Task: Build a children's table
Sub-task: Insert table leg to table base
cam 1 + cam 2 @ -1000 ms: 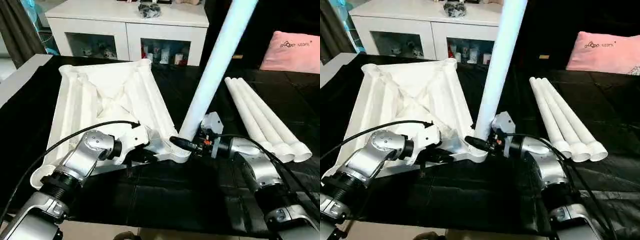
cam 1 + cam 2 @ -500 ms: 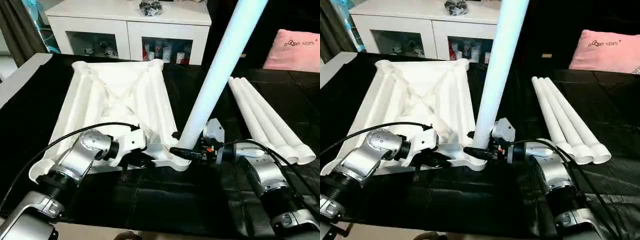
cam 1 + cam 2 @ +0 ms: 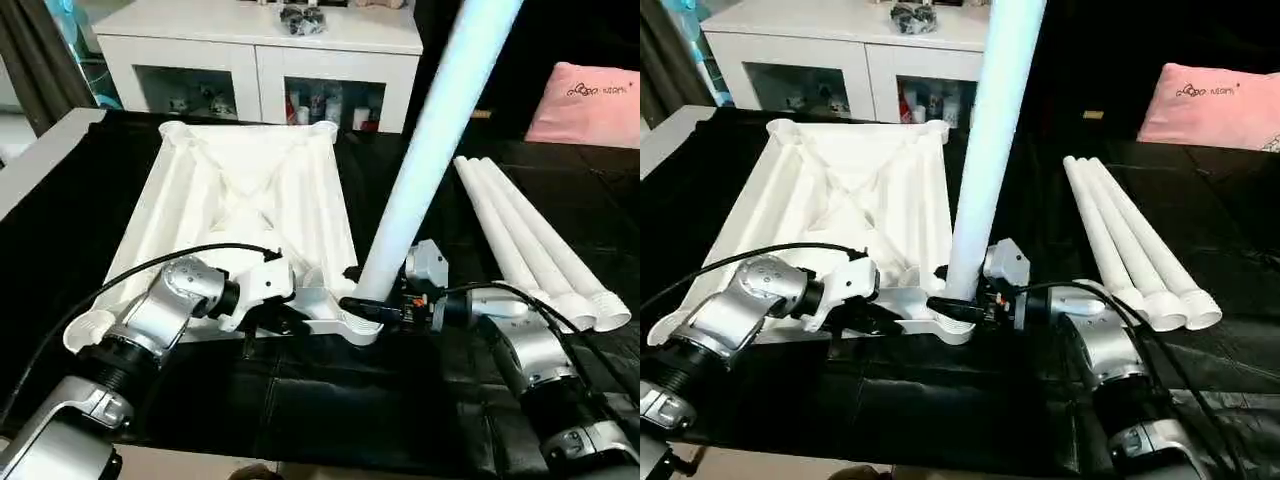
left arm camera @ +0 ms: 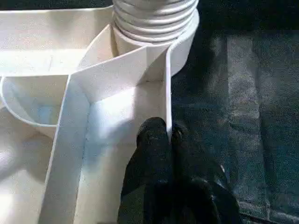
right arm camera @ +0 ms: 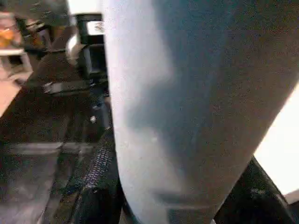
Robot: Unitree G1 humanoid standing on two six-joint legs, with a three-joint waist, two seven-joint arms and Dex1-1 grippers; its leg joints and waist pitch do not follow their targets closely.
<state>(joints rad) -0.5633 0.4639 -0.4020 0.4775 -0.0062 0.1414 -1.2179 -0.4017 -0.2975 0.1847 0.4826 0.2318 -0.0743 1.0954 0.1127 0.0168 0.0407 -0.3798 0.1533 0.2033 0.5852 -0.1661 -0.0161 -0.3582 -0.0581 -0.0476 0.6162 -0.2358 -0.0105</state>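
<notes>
Pinching the tabletop [image 3: 250,190] rim, the left gripper [image 4: 164,136] steadies the upturned top on the black surface. Right gripper [image 3: 372,306] clamps the upright leg [image 3: 425,150] at the near corner socket [image 3: 352,325], likely for seating it; three spare legs [image 3: 530,240] lie alongside

Your work surface is a black cloth-covered table [image 3: 330,400].
On it, the white tabletop [image 3: 250,215] lies ribbed side up at about 10 o'clock from centre. Three loose white legs [image 3: 530,245] lie touching side by side at 2 o'clock, well apart from it.
</notes>
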